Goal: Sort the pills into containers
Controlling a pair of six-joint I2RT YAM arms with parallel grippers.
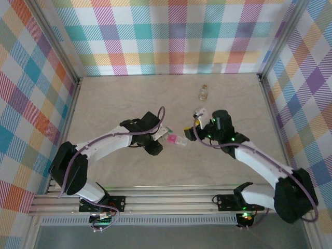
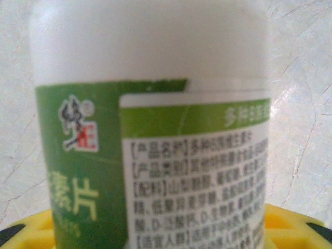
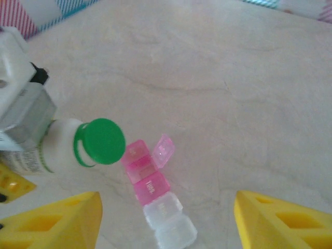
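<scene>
A white bottle (image 3: 57, 148) of smooth, matt plastic, round in section, is held by the left gripper (image 1: 157, 144), whose jaws are closed on its body. In the left wrist view its green label (image 2: 83, 171), with a white panel of small print, is seen close up between two yellow fingertips (image 2: 26, 231) at the bottom corners. In the right wrist view the bottle is seen tilted at the left of the frame. Its round green cap (image 3: 99, 141) is in place, just beside the upper end of the pill box (image 3: 153, 189); whether they touch cannot be told.

The pill box, a slim strip of translucent plastic, is laid flat at lower centre on the table (image 3: 233, 93), a pale, stone-like surface with faint veins. Its upper compartments are pink, its lower ones clear and frosted. One small pink lid (image 3: 165, 150) is raised at the upper end; what lies inside any compartment cannot be made out.

The right gripper (image 3: 168, 225) is spread wide with nothing held, its hollowed, wedge-shaped yellow tips at the two bottom corners.

In the top view a clear bottle (image 1: 204, 92) with an amber-brown cap is seen right of centre in the upper half, well apart from the rest.
</scene>
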